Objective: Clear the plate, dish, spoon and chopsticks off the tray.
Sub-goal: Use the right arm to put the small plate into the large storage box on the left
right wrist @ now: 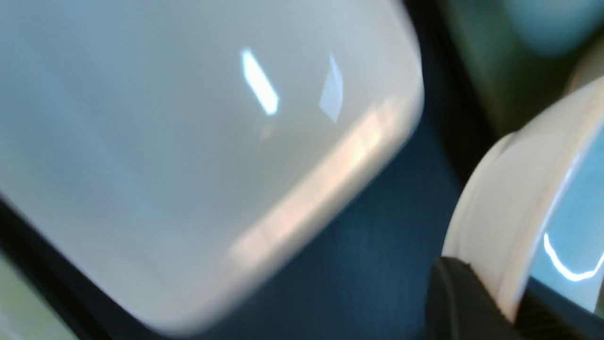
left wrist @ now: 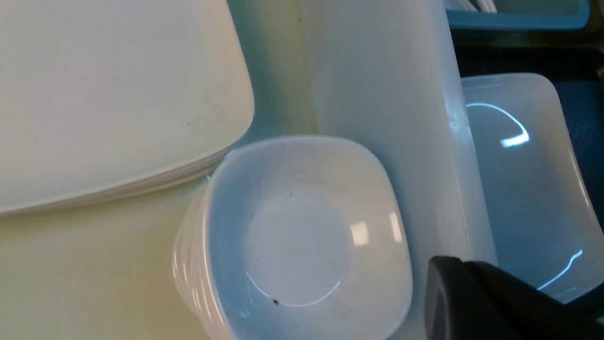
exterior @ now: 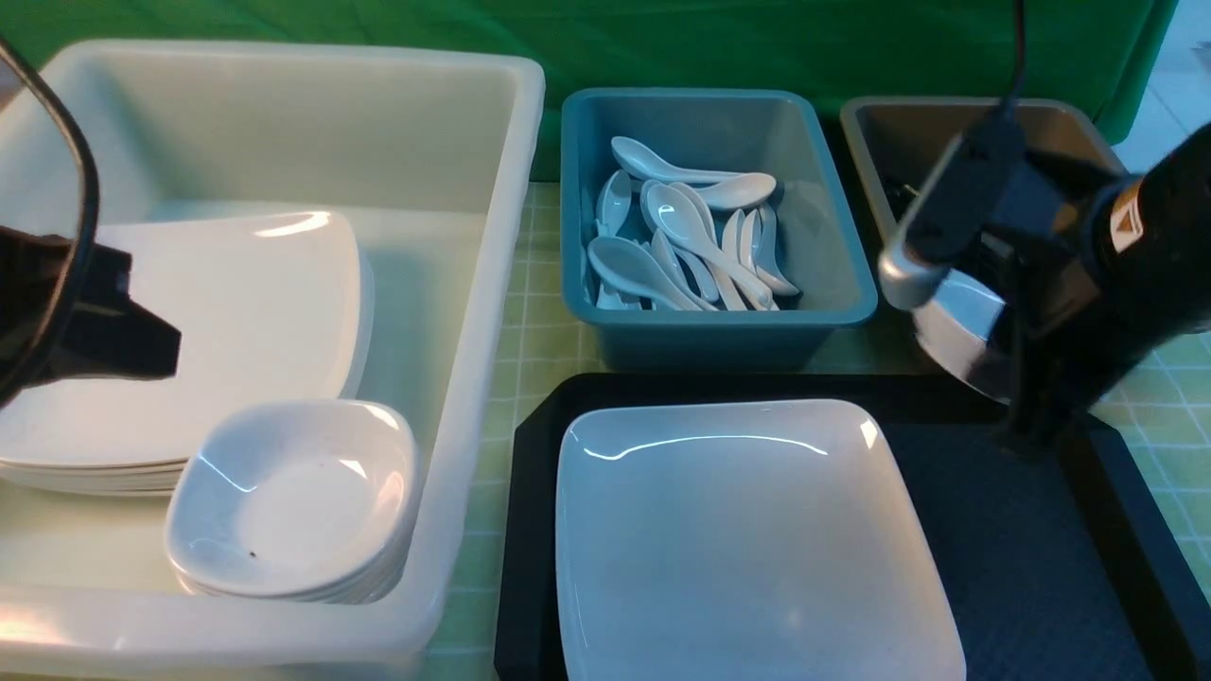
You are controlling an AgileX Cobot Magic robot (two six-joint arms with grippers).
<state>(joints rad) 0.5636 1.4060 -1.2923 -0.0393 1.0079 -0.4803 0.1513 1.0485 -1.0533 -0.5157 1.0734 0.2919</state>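
The plate (exterior: pixel 747 539) lies flat on the tray (exterior: pixel 1022 567), at the near edge of the front view. It sits left of the right jaws and lower than them, apart from them, with a strip of bare tray between. In the right wrist view it is a blurred white slab beside the jaws, touching neither finger.

The right jaws are clamped on the rim of the dish (exterior: pixel 951 326). One black finger (right wrist: pixel 465 302) presses the dish's outer wall, the rim runs up from between the jaws, and the glossy inside faces the other way. The dish hangs steeply tilted, almost on edge, under the right arm (exterior: pixel 1135 255), over the tray's far right corner. Whether its lower edge touches the tray I cannot tell.

The left jaws are together, on the left arm (exterior: pixel 38 284) above the white bin (exterior: pixel 492 284). Both dark fingertips show in the left wrist view. Just under the jaws stands a stack of small dishes (left wrist: pixel 302 236), hard against the bin's wall, with a stack of large plates (exterior: pixel 236 312) beyond it in the same bin.

Behind the tray, left of the right jaws and well apart from them, a blue bin (exterior: pixel 833 284) holds a heap of white spoons (exterior: pixel 681 246). A grey bin (exterior: pixel 908 132) stands behind the right jaws, its contents mostly hidden by the arm. All of it rests on the green-checked counter (exterior: pixel 539 331).
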